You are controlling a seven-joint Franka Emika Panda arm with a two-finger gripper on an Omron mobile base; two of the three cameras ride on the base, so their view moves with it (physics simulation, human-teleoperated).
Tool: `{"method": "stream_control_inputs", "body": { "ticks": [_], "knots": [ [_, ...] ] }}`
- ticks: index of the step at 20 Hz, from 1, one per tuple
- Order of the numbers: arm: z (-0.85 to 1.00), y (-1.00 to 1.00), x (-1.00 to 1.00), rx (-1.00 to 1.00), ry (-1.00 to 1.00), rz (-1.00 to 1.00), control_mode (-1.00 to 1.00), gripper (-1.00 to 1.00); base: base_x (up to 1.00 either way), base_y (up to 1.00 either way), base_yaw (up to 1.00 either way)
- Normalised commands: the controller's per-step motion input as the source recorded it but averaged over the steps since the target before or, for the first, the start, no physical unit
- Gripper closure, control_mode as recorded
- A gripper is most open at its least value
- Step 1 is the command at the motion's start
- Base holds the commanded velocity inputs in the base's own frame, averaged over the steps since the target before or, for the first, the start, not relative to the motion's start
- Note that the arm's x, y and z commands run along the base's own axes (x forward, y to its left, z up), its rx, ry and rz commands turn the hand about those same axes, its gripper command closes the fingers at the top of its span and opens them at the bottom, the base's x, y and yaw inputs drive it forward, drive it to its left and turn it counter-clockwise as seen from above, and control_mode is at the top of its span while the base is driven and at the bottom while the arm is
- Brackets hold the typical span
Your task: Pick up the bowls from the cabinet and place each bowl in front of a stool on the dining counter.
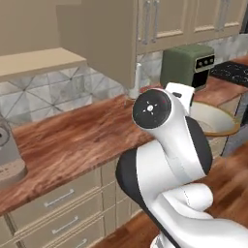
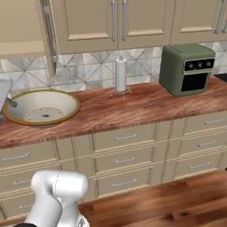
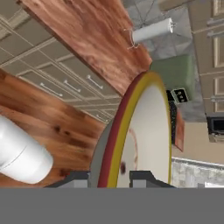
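Hand view first: we see the gripper (image 3: pixel 117 177) with its two dark fingertips (image 3: pixel 76 178) on either side of the rim of the shallow cream bowl (image 3: pixel 146 131), one tip outside the brownish rim and the other on the pale inside, so the fingers are clamped on that rim. The bowl's edge runs up the middle of this view.

From the right base view we find the same bowl (image 2: pixel 42 107) held above the front part of the reddish-brown counter (image 2: pixel 133 108), at the left, below the open door of the wall cabinet (image 2: pixel 46 35). A paper towel roll (image 2: pixel 120 74) stands upright near the tiled wall, well apart from the bowl, and a green countertop oven (image 2: pixel 188 68) sits further right.

From the left base view, the white arm (image 1: pixel 167 140) covers much of the bowl (image 1: pixel 213 121), which shows to the arm's right, near the oven (image 1: pixel 186 65). A grey appliance (image 1: pixel 8 155) sits on the counter at the far left edge.
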Motion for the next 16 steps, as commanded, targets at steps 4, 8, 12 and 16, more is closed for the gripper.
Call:
{"method": "stream_control_inputs", "body": {
  "ticks": [4,8,12,16],
  "knots": [
    [0.0,0.0,0.0,0.0,0.0,0.0,1.0,1.0,-0.16,-0.48,-0.79],
    [0.0,0.0,0.0,0.0,0.0,0.0,1.0,1.0,-0.31,-0.39,-0.78],
    [0.0,0.0,0.0,0.0,0.0,0.0,1.0,1.0,-0.36,-0.37,-0.77],
    [0.0,0.0,0.0,0.0,0.0,0.0,1.0,1.0,-0.4,-0.52,-0.72]
  ]
}}
